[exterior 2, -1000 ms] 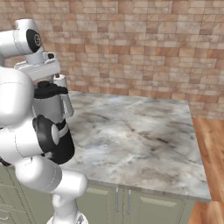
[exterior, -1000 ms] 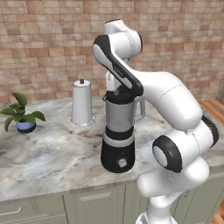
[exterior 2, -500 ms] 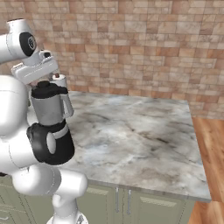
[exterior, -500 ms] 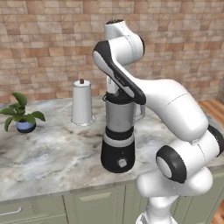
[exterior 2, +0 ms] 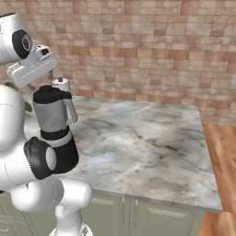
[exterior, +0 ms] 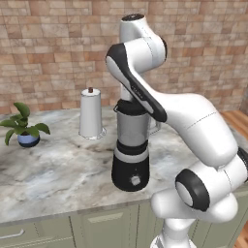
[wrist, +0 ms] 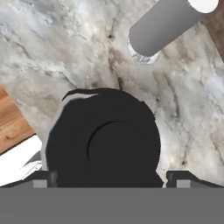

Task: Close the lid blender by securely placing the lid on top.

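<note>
The blender (exterior: 131, 145) stands near the counter's front edge, a black base under a translucent grey jar with a side handle (exterior 2: 71, 110). The black round lid (exterior 2: 50, 94) sits flat on the jar's mouth and covers it. From above, the lid (wrist: 105, 140) shows its raised centre knob. My gripper (exterior 2: 40, 82) hangs just above the lid, open. In the hand view the gripper (wrist: 112, 178) has its fingertips (wrist: 41, 179) wide apart on either side of the lid's rim, holding nothing. In the left base view my own arm hides the hand.
A white paper-towel roll (exterior: 90, 114) stands behind the blender to its left and appears again as the paper-towel roll (wrist: 166, 26). A potted plant (exterior: 24, 128) sits at the far left. The marble counter (exterior 2: 147, 138) stretches right; wooden floor (exterior 2: 221, 175) lies beyond its end.
The arm's upper joints have risen and the hand has lifted a little off the lid. The lid stays on the jar.
</note>
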Motion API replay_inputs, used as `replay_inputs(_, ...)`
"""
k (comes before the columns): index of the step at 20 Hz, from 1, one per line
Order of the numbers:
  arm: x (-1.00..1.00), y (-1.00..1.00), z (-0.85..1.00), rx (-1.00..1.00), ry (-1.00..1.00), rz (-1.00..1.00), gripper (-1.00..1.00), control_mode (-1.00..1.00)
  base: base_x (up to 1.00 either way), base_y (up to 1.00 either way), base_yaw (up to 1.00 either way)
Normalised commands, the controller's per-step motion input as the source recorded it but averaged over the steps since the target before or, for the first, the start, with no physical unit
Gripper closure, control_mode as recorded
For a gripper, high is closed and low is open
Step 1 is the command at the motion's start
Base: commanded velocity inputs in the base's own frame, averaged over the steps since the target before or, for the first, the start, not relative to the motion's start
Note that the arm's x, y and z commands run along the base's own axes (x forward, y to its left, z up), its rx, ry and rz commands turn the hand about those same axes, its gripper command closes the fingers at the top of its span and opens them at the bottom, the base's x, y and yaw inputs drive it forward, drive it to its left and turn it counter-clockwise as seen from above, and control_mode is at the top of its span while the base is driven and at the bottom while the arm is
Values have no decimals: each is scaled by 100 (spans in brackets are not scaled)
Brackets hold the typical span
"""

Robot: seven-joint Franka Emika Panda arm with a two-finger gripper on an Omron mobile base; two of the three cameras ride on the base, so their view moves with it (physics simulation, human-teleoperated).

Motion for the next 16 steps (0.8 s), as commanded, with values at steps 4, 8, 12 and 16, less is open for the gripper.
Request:
replay_inputs(4,-20,0,27,1,-3,0,-100,-100,0,0,0)
replay_inputs(8,-33,-3,6,1,-3,0,-100,-100,0,0,0)
replay_inputs(12,-52,-22,0,6,-12,0,-100,-100,0,0,0)
replay_inputs(16,-48,-25,0,6,-17,0,-100,-100,0,0,0)
